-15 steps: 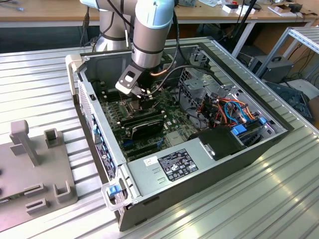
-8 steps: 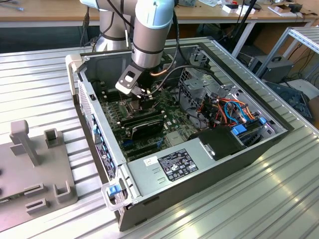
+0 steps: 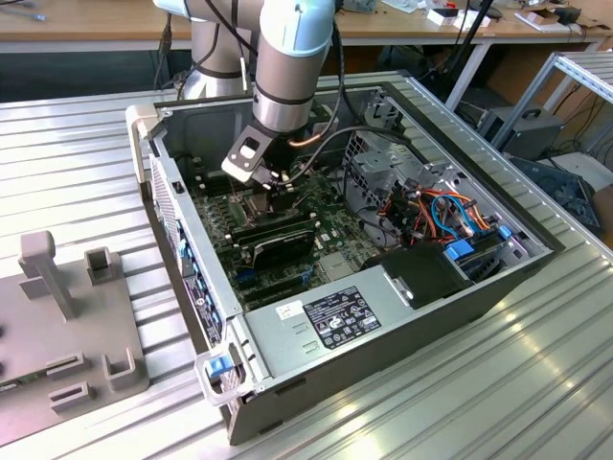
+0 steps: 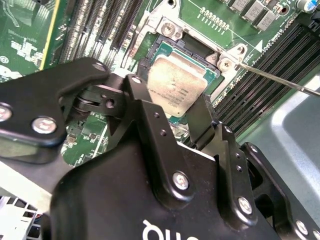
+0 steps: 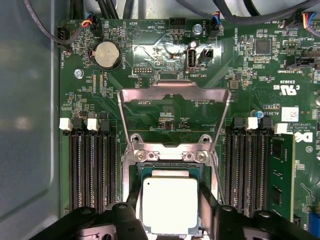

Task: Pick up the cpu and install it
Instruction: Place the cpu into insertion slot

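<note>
The cpu (image 5: 170, 205), a flat square chip with a dull silver top, hangs right over the open socket (image 5: 170, 171) on the green motherboard. My gripper (image 5: 170, 210) is shut on it, one black finger against each of two opposite edges. In the second wrist view the cpu (image 4: 175, 87) sits between the fingers (image 4: 137, 97) just above the black socket (image 4: 172, 49). The shiny hinged socket frame (image 5: 172, 97) stands folded back, open. In the exterior view my gripper (image 3: 278, 189) reaches down inside the computer case (image 3: 182, 220).
Memory slots (image 5: 92, 165) flank the socket on both sides. A long black expansion card (image 3: 273, 240) lies close by, with the power supply (image 3: 335, 316) and cable bundles (image 3: 431, 211) beyond. A thin lever wire (image 4: 280, 80) juts beside the socket. A grey fixture (image 3: 57, 326) stands outside the case.
</note>
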`<state>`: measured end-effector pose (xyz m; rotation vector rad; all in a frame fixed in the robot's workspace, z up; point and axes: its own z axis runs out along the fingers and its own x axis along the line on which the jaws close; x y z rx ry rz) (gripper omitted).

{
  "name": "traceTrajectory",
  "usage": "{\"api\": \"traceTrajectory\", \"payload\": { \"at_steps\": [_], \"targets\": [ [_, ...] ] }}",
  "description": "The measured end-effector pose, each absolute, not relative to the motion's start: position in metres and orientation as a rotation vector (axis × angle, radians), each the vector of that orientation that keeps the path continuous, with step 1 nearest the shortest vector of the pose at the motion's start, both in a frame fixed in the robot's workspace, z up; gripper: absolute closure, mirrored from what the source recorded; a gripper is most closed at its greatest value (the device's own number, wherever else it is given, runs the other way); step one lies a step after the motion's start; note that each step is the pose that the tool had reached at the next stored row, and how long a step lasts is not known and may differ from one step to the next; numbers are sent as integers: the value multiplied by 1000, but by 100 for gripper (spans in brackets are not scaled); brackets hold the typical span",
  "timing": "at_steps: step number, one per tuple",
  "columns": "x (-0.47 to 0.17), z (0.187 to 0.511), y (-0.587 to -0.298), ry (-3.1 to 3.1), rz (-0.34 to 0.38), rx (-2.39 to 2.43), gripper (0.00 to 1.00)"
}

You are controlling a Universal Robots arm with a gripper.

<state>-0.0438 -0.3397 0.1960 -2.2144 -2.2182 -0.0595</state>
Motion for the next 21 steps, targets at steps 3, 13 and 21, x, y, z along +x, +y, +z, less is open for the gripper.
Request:
{"api": "traceTrajectory", "payload": {
  "at_steps": [3, 13, 21],
  "targets": [
    [-44, 196, -340, -2219, -57, -2215, 39],
    [-44, 209, -340, -2220, -56, -2216, 39],
    [-44, 218, -340, -2223, -50, -2219, 39]
  ]
}}
